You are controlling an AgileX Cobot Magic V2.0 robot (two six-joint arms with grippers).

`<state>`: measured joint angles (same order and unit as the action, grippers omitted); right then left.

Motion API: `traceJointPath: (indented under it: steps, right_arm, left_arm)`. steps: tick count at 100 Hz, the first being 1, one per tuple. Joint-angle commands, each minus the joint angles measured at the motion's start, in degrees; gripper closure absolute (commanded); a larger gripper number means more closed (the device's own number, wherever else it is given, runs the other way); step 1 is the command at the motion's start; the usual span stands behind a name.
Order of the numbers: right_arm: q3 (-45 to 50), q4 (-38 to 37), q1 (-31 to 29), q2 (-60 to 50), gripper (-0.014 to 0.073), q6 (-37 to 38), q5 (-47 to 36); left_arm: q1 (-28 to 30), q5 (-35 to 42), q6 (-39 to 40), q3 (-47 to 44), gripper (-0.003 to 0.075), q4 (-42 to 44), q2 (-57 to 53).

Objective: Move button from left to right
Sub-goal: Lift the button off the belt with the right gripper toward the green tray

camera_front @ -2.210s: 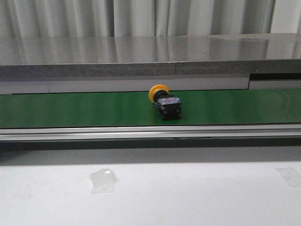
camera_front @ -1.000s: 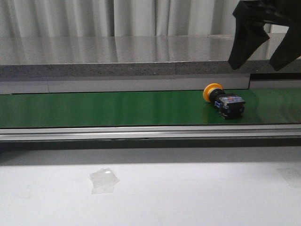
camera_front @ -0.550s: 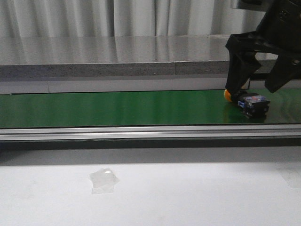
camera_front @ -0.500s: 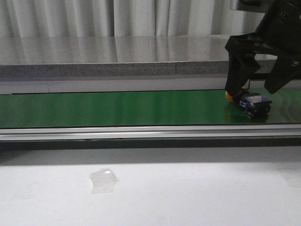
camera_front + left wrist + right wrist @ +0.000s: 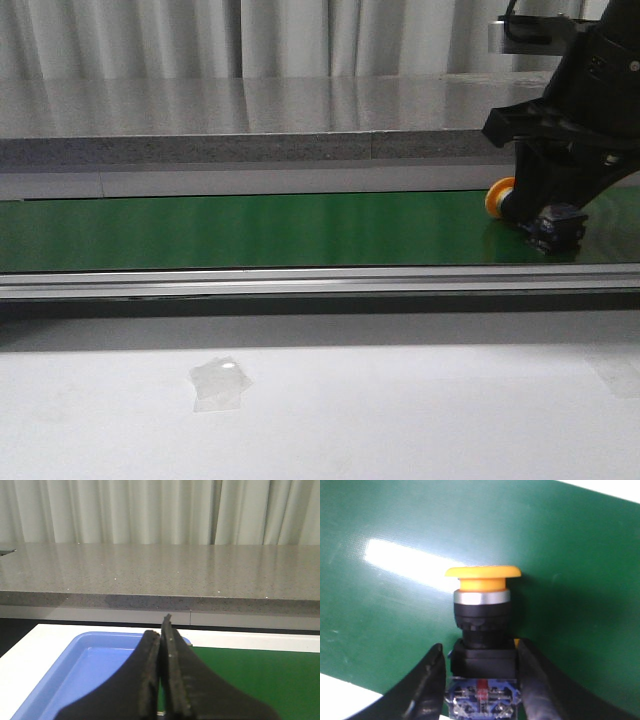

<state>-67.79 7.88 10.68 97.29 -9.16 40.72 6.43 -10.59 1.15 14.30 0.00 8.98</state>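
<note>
The button lies on its side on the green belt (image 5: 250,230) at the far right, its orange-yellow cap (image 5: 497,197) pointing left. My right gripper (image 5: 548,215) has come down over it. In the right wrist view the button (image 5: 482,615) shows cap, silver ring, black body and blue and red marks. My right gripper (image 5: 481,680) has a finger on each side of the black body and is closed against it. My left gripper (image 5: 162,630) is shut and empty, and does not show in the front view.
A blue tray (image 5: 75,670) sits under my left gripper beside the belt's end (image 5: 260,680). A grey stone shelf (image 5: 250,120) runs behind the belt and a metal rail (image 5: 300,282) in front. A scrap of clear tape (image 5: 221,383) lies on the white table.
The button rode the belt from the middle to the far right. My right gripper came into view, dropped over it with jaws wide, and has closed around its body.
</note>
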Motion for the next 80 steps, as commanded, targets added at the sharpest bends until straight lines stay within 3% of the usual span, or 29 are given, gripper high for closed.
traceJointPath:
  steps: [1, 36, 80]
  right_arm:
    - [-1.39, 0.58, -0.19, -1.79, 0.0473, 0.73, 1.21]
    - [-6.34, -1.07, -5.38, -7.64, 0.0473, 0.78, 8.45]
    - [-8.08, -1.13, -26.76, -11.22, 0.0473, 1.11, 8.24]
  left_arm:
    - [-0.33, 5.04, 0.18, 2.05, 0.074, -0.4, 1.13]
    - [-0.33, 5.04, 0.18, 2.05, 0.074, -0.4, 1.13]
    - [-0.33, 5.04, 0.18, 2.05, 0.074, -0.4, 1.13]
